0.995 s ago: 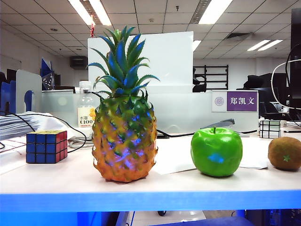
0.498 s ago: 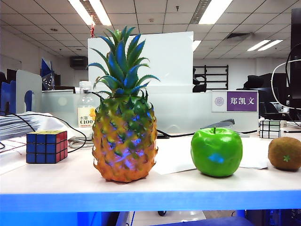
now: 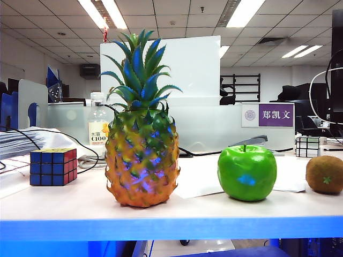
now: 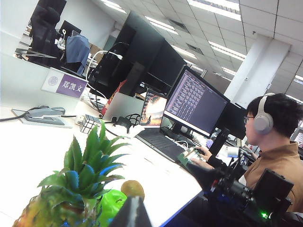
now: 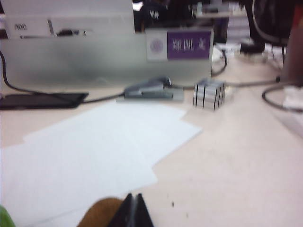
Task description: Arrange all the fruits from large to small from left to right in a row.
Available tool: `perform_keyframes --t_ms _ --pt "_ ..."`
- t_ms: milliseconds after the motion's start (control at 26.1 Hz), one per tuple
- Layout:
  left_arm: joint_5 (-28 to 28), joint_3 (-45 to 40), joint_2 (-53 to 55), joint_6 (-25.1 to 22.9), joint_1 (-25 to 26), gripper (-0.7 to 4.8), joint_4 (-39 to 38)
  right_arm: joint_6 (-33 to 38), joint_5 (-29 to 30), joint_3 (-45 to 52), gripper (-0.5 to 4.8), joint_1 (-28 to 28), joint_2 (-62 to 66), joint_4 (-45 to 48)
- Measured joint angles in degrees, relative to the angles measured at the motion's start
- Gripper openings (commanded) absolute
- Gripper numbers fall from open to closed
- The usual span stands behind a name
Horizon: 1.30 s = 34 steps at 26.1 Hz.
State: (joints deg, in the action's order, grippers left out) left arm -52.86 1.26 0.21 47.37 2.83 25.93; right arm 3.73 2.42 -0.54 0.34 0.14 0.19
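Fruit stands in one row along the white table (image 3: 80, 206) in the exterior view: the pineapple (image 3: 142, 160) at the left end, the green apple (image 3: 247, 172) next to it on the right, and the kiwi (image 3: 325, 174) at the far right, each apart from its neighbour. Neither arm shows in that view.

The left gripper (image 4: 131, 213) appears only as a dark tip in its wrist view, jaws closed and holding nothing. Just past it sit the pineapple's leafy crown, the apple and the kiwi, with the pineapple nearest.

The right gripper (image 5: 132, 211) has its two fingers pressed together, empty. The kiwi's brown top lies just to the left of the fingertips; whether they touch it I cannot tell. Beyond lie sheets of paper (image 5: 90, 151), a stapler (image 5: 149, 88) and a small puzzle cube (image 5: 209, 94).
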Motion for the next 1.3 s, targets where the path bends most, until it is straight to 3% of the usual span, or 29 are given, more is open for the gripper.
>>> perform_keyframes --t_ms 230,1302 --pt "-0.02 0.0 0.0 0.0 0.0 -0.06 0.0 0.81 -0.22 0.0 -0.01 -0.02 0.02 -4.11" --pt "0.0 0.0 0.0 0.0 0.0 -0.06 0.0 2.03 -1.2 0.0 -0.01 -0.04 0.0 -4.35"
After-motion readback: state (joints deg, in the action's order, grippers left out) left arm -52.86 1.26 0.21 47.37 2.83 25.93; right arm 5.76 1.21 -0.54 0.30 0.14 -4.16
